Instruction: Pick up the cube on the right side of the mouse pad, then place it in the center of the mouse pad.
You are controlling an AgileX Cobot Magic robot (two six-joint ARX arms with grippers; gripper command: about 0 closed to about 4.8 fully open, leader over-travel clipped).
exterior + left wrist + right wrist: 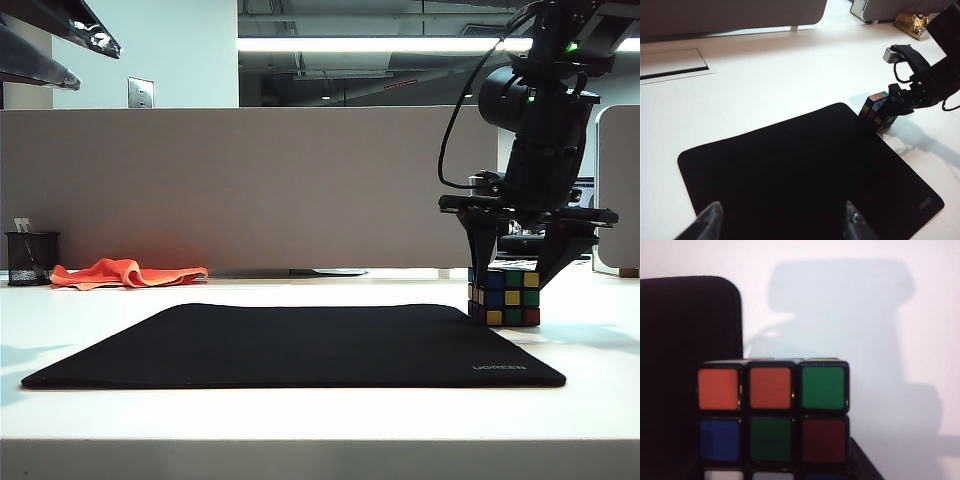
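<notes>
Exterior view: right tool (520,275) straddles cube (505,297), grip unclear | left tool (782,222) spread, empty

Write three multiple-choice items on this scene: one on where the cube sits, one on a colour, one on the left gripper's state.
1. Where is the cube?
A. centre of the mouse pad
B. on the table by the mouse pad's right edge
C. inside the pen cup

2. What colour is the cloth?
A. orange
B. blue
C. white

3. The left gripper is:
A. shut on the cube
B. shut on the cloth
C. open above the mouse pad

Answers: 1 B, the cube stands beside the pad with the right gripper around it. 2 A, it lies orange by the pen cup. 3 C, its fingers stand apart, holding nothing.
</notes>
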